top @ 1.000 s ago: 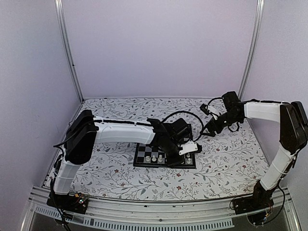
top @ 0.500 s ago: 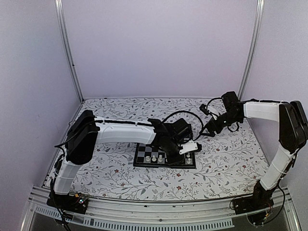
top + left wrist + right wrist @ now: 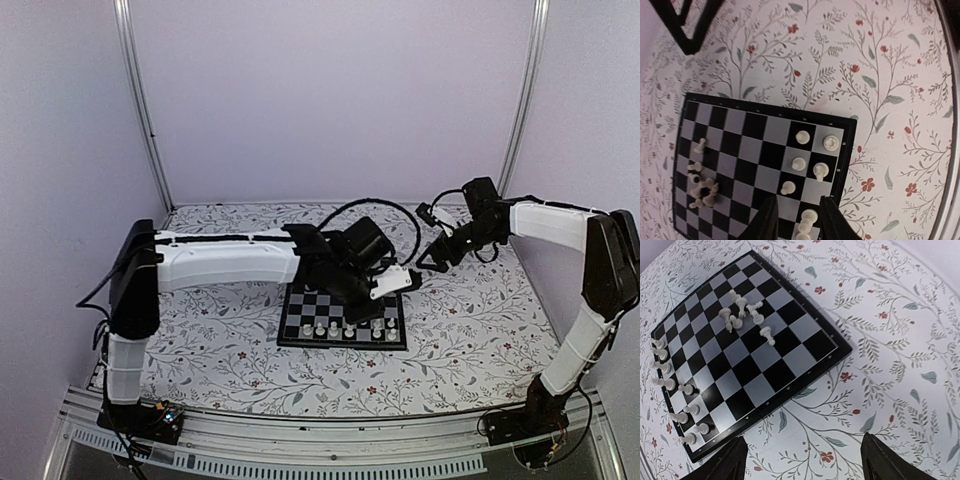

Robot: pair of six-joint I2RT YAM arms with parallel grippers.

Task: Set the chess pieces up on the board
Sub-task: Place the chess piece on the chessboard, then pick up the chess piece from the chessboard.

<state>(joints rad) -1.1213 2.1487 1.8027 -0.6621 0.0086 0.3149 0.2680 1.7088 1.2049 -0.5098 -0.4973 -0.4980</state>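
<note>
The board (image 3: 300, 318) lies flat on the floral table. Several white chess pieces (image 3: 335, 328) stand in a row along its near edge. My left gripper (image 3: 392, 284) hovers above the board's right part, open. In the left wrist view its gripper (image 3: 799, 199) frames one standing piece (image 3: 807, 220) on the board below, with a gap on each side. More pieces (image 3: 798, 163) stand close by near the right border, and a loose cluster (image 3: 702, 192) lies at the left. My right gripper (image 3: 428, 262) hangs open and empty beyond the board's far right corner.
In the right wrist view the board (image 3: 775, 370) shows a jumbled cluster of pieces (image 3: 742, 310) near its middle and a row (image 3: 665, 382) along one edge. The right gripper (image 3: 802, 442) is over floral table (image 3: 880, 365). Walls enclose the table on three sides.
My left gripper has opened, leaving a piece standing on the board, and has lifted almost straight up. The right gripper has shifted slightly away from me.
</note>
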